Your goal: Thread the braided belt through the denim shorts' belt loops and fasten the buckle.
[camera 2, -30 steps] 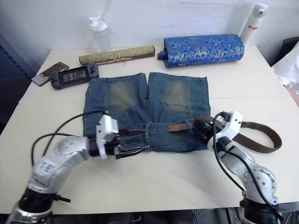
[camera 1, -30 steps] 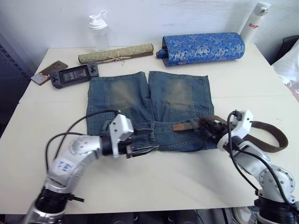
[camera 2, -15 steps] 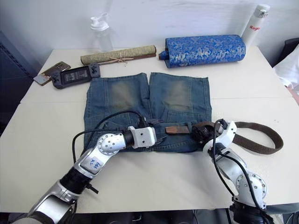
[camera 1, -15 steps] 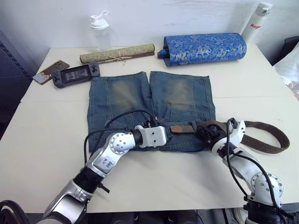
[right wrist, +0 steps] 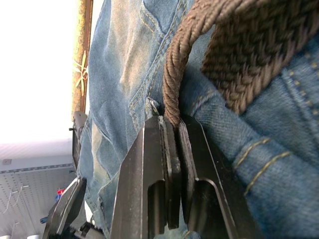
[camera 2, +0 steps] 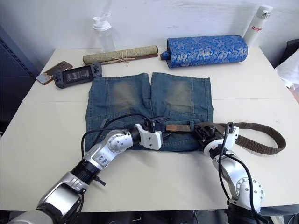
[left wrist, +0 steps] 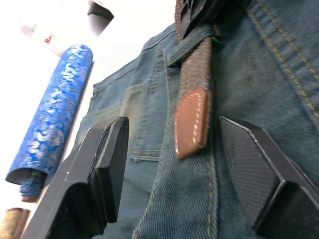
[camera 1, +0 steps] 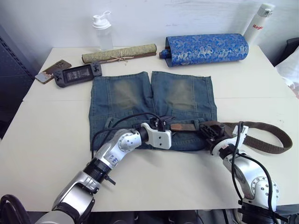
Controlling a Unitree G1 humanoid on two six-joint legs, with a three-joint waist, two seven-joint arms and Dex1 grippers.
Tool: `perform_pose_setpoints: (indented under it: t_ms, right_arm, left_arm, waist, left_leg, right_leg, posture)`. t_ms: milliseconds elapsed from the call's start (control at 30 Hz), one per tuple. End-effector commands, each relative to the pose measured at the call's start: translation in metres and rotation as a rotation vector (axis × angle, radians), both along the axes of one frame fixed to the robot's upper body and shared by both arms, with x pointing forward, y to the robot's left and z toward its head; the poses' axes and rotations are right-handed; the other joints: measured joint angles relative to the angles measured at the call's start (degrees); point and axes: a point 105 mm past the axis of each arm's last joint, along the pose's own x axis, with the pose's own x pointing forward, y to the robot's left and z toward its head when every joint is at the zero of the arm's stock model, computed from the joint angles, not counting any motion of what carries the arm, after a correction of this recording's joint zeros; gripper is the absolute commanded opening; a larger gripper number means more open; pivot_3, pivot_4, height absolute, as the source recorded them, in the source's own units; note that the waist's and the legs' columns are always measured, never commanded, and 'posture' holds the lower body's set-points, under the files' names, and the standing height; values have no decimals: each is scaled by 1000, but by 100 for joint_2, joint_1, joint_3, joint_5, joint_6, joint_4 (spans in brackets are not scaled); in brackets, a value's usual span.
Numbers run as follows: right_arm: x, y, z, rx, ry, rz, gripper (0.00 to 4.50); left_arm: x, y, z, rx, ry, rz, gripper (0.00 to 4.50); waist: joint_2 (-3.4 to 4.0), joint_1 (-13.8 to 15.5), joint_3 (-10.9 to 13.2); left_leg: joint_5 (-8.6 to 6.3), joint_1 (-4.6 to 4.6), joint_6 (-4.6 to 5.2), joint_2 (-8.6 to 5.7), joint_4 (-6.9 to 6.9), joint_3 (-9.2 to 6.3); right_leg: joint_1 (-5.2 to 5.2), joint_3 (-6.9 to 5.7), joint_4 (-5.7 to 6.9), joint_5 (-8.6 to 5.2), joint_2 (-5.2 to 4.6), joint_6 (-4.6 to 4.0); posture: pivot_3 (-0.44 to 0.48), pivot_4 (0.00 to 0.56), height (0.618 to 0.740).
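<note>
The denim shorts (camera 1: 152, 100) lie flat on the table, waistband toward me. The braided belt (camera 1: 261, 135) loops off to the right and runs under a belt loop (left wrist: 192, 41) onto the waistband. Its tan leather tab (camera 1: 182, 126) rests near the middle. My left gripper (left wrist: 172, 132) is open, with one finger on each side of the tab (left wrist: 192, 124) and neither touching it. My right gripper (right wrist: 170, 122) is shut on the belt's edge at the right end of the waistband (camera 1: 209, 129). The buckle is hidden.
Along the back stand a blue brocade roll (camera 1: 207, 48), a tied olive scroll (camera 1: 118, 53), a clear bottle (camera 1: 103, 31) and a white bottle (camera 1: 256, 23). A game controller (camera 1: 78, 74) and a phone (camera 1: 51, 71) lie at the back left.
My left arm has swung right along the waistband, and its gripper now straddles the belt's tab. The right gripper has kept its hold on the belt, shifting slightly.
</note>
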Motion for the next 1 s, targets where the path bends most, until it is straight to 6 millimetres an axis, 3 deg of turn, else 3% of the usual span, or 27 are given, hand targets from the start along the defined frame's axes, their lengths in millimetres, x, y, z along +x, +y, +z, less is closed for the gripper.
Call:
perform_pose_setpoints:
  t_ms: [33,100,200,333,400,833,867,933,1000]
  right_arm:
    - [-3,6,10,3,-48,22,0]
    - [-4,6,11,0,-49,24,0]
    - [-4,5,10,-11,-48,22,0]
    - [-5,3,10,-18,-45,18,0]
    - [-5,2,10,-20,-44,14,0]
    - [-6,-9,12,-47,-48,-2,0]
    - [-6,-10,14,-48,-57,-4,619]
    - [-7,-11,19,-50,-73,-11,1234]
    - [-12,-14,32,-54,-117,-14,2137]
  left_arm:
    - [6,-2,-3,-9,-6,18,3192]
    - [5,-4,-3,-15,-2,5,3192]
    - [-1,-6,-3,-27,5,-30,2439]
    - [-10,-8,-5,-18,1,-76,603]
    - [-13,-8,-4,-17,5,-88,42]
    - [-33,-7,-14,73,61,-177,42]
    - [-33,-6,-14,76,65,-177,0]
    - [-32,-6,-14,71,85,-169,0]
    - [-32,-6,-11,59,92,-162,0]
  waist:
    - [0,4,0]
    - [-1,11,-1]
    - [-1,13,-1]
    - [-1,10,-2]
    - [-1,12,-5]
    - [-1,4,-5]
    - [-1,3,-5]
    - [-1,1,-5]
    - [-1,9,-5]
  left_leg:
    - [0,0,0,0,0,0]
    - [0,0,1,0,2,0]
    - [0,0,1,-1,4,0]
    - [-1,0,1,0,3,0]
    - [0,1,1,0,2,0]
    - [0,1,0,0,3,5]
    - [0,1,0,0,2,5]
    - [0,1,0,0,2,5]
    - [0,1,0,0,2,5]
  right_leg:
    - [0,0,1,0,-1,0]
    - [0,-1,2,0,-2,1]
    - [1,-1,4,0,-4,1]
    - [1,-1,2,0,-5,1]
    - [2,-3,2,1,-4,1]
    - [3,-6,-4,1,-3,2]
    - [3,-6,-4,1,-3,2]
    - [3,-6,-5,1,-3,2]
    - [3,-6,-4,1,-3,2]
  posture:
    - [0,150,717]
    - [0,150,717]
    - [0,150,717]
    - [0,150,717]
    - [0,150,717]
    - [0,150,717]
    - [0,150,717]
    - [0,150,717]
    - [0,150,717]
